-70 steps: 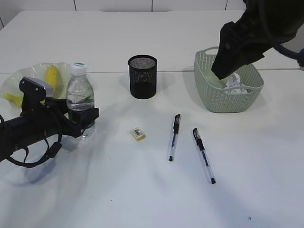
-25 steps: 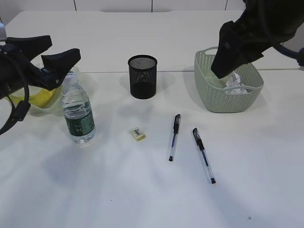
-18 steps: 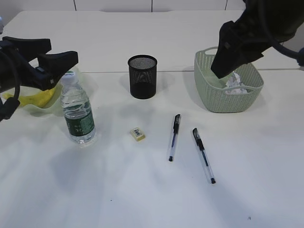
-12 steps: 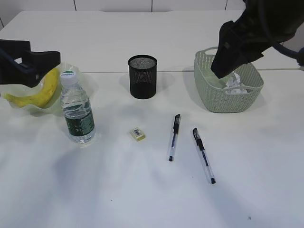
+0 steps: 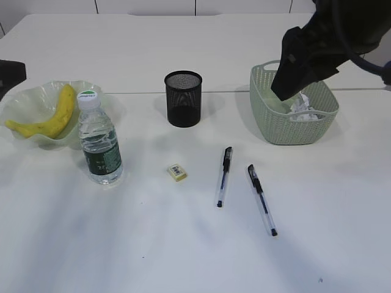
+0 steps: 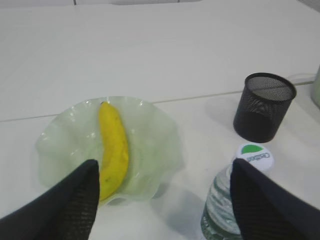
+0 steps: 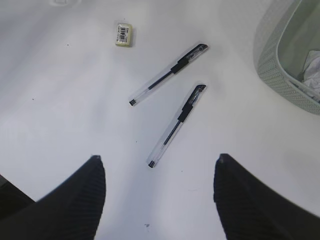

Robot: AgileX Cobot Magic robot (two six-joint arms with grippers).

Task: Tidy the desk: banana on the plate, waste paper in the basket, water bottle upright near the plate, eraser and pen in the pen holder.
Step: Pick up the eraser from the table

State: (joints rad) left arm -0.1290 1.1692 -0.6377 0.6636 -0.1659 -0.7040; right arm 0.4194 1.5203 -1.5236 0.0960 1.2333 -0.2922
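The white bench [image 5: 183, 256] carries everything, and on it the things lie spread from left to right. At the far right stands the pale green woven basket [image 5: 278, 131] with a crumpled wad of waste paper [image 5: 303, 108] lying inside it. The right arm hangs dark above the basket's left rim; in its wrist view the right claw [image 7: 159, 195] shows two fingers standing well apart over bare bench, holding nothing, with both pens below and ahead of it.

At the far left sits the wavy, pale green plate [image 5: 24, 101], and the banana [image 5: 52, 116] lies in it, stem end toward the left. In the left wrist view the left claw [image 6: 165, 200] looks down on the plate with its two fingers spread wide, one at the plate's near edge and one beside the bottle cap, gripping nothing. In the exterior view only a dark corner of that arm shows at the left edge.

Just right of the plate and a little nearer the camera, the water bottle [image 5: 99, 141] stands upright, white cap with a green mark on top, dark label around its lower half.

The black mesh pen holder [image 5: 182, 99] stands upright behind the middle of the bench, well apart from the bottle and the basket.

Two pens lie flat in front of the basket: the left pen [image 5: 223, 176] nearly straight toward the camera, the right pen [image 5: 262, 199] slanting, near each other but not touching.

The small yellowish eraser [image 5: 176, 172] lies between the bottle and the left pen.
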